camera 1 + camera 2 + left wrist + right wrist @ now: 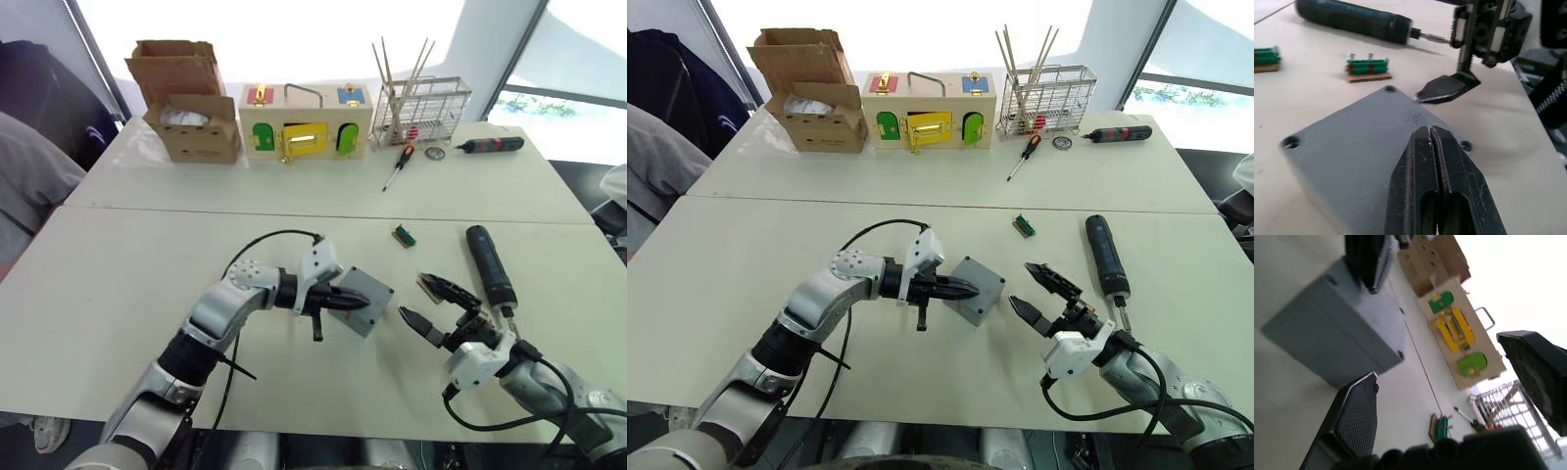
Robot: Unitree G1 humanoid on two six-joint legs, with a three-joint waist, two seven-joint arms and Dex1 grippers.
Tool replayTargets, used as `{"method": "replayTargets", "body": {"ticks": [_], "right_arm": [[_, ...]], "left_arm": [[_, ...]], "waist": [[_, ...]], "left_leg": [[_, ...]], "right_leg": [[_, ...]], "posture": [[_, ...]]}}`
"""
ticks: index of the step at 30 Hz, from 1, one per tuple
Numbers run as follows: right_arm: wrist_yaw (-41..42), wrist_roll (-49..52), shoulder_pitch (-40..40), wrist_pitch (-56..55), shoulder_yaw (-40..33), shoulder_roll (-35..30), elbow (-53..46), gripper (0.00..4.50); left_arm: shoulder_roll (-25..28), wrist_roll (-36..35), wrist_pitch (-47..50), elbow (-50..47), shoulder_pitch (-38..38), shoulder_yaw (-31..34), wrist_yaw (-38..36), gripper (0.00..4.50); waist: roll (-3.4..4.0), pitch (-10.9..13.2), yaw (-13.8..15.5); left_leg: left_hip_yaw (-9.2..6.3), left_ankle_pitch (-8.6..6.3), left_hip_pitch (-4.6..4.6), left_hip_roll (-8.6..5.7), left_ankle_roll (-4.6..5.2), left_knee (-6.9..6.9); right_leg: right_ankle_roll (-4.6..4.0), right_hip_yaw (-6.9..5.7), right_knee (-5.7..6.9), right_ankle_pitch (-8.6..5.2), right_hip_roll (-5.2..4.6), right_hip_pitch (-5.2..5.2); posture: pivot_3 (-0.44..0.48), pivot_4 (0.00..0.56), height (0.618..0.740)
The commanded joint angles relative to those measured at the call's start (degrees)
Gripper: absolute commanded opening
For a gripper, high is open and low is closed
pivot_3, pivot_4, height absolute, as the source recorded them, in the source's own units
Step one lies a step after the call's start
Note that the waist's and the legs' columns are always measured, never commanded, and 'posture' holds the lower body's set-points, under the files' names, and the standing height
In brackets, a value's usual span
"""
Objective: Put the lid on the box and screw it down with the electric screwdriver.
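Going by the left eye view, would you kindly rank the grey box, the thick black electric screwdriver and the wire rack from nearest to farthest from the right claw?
Measured from the right claw, which is open:
1. The grey box, just to its left, under the shut left claw.
2. The electric screwdriver, lying just beyond it to the right; close to the box in rank.
3. The wire rack, at the table's far edge.

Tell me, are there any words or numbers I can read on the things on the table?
None can be read.
The cardboard box has a dark mark on its front, too small to read.
The wooden box with coloured doors, the grey box and the electric screwdriver show no writing.
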Motion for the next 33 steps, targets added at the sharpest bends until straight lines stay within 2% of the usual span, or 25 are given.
{"method": "replayTargets", "body": {"ticks": [1, 4, 5, 7, 10, 13, 17, 21, 24, 28, 33], "right_arm": [[5.5, 12.3, 0.0, 4.8, -5.0, 1.4, -5.5, 4.45], [10.6, 24.5, -1.9, 11.4, -9.4, 2.8, -8.9, 3.77], [12.7, 29.6, -3.6, 15.2, -10.1, 3.6, -9.8, 3.4], [18.0, 41.8, -8.6, 25.2, -10.0, 5.6, -11.9, 2.77], [24.5, 60.3, -13.7, 41.7, -9.2, 8.8, -15.1, 1.54], [32.8, 69.0, -14.4, 51.5, -9.2, 7.5, -16.6, 0.02], [40.3, 73.9, -15.8, 60.0, -11.2, 4.2, -15.1, 0.02], [50.0, 82.0, -13.2, 71.6, -13.3, -2.1, -17.6, 0.02], [54.5, 84.6, -10.3, 76.7, -13.2, -5.0, -19.9, 0.02], [57.2, 83.7, -7.6, 80.5, -11.4, -6.3, -23.2, 0.02], [56.3, 76.3, -6.9, 79.7, -5.7, -4.6, -23.2, 0.02]], "left_arm": [[0.8, -6.5, 5.3, -8.5, -3.2, 8.6, 3.0, 0.0], [1.4, -11.0, 10.2, -11.3, -6.4, 16.6, 8.4, 0.0], [1.5, -11.7, 11.5, -11.1, -7.2, 18.8, 10.5, 0.0], [2.7, -10.2, 14.1, -9.2, -8.3, 21.2, 14.9, 0.0], [5.7, -6.1, 11.2, -5.9, -6.7, 20.9, 17.0, 0.0], [7.4, -5.5, 10.6, -4.6, -4.8, 19.2, 15.8, 0.0], [8.4, -6.7, 12.3, -5.3, -1.8, 16.7, 13.1, 0.0], [8.1, -6.2, 12.2, -6.5, 2.3, 12.0, 11.1, 0.0], [6.3, -3.4, 10.1, -3.5, 1.7, 8.7, 12.2, 0.0], [4.5, -1.0, 8.2, -0.4, 1.0, 5.3, 11.8, 0.0], [3.8, 0.9, 7.4, 0.7, 0.6, 2.8, 11.3, 0.0]], "waist": [[0.08, 0.4, -0.1], [0.07, 0.8, 0.0], [0.06, 0.8, 0.0], [0.07, 0.8, -0.4], [0.04, 0.8, -1.0], [0.05, 0.9, -0.8], [0.09, 0.9, -0.6], [0.14, 0.9, -0.7], [0.12, 0.9, -0.6], [0.12, 0.9, -0.8], [0.12, 0.9, -0.8]], "left_leg": [[0.0, 0.0, -0.07, 0.02, 0.0, -0.02], [-0.01, 0.01, -0.18, 0.03, -0.02, 0.01], [-0.01, 0.01, -0.17, 0.03, -0.02, 0.01], [-0.01, 0.0, -0.06, 0.03, -0.03, 0.0], [-0.07, 0.0, -0.02, 0.04, -0.03, -0.07], [-0.11, 0.01, -0.11, 0.08, -0.03, -0.27], [-0.18, 0.1, -1.03, 0.06, -0.18, -0.1], [-0.14, 0.07, -1.03, -0.08, -0.13, -0.01], [-0.19, 0.06, -1.01, -0.08, -0.12, -0.01], [-0.2, 0.06, -1.01, -0.07, -0.13, -0.03], [-0.19, 0.05, -1.05, -0.07, -0.14, -0.09]], "right_leg": [[0.12, 0.0, 0.01, 0.07, -0.03, -0.08], [0.18, -0.01, 0.05, 0.1, -0.08, -0.18], [0.18, -0.02, 0.04, 0.1, -0.08, -0.18], [0.22, -0.04, 0.03, 0.12, -0.08, -0.1], [0.3, -0.08, 0.03, 0.16, -0.07, -0.06], [0.3, -0.14, 0.02, 0.16, -0.08, -0.23], [0.32, -0.21, 0.07, 0.2, -0.15, -1.02], [0.43, -0.2, 0.02, 0.27, -0.35, -0.95], [0.42, -0.22, 0.01, 0.27, -0.39, -0.92], [0.42, -0.22, 0.02, 0.28, -0.41, -0.95], [0.42, -0.2, -0.02, 0.28, -0.42, -1.02]], "posture": [[0.0, 0.15, 0.74], [0.0, 0.15, 0.74], [0.0, 0.15, 0.74], [0.0, 0.15, 0.74], [0.0, 0.15, 0.74], [0.0, 0.15, 0.74], [0.0, 0.15, 0.74], [0.0, 0.15, 0.74], [0.0, 0.15, 0.74], [0.0, 0.15, 0.74], [0.0, 0.15, 0.74]]}}
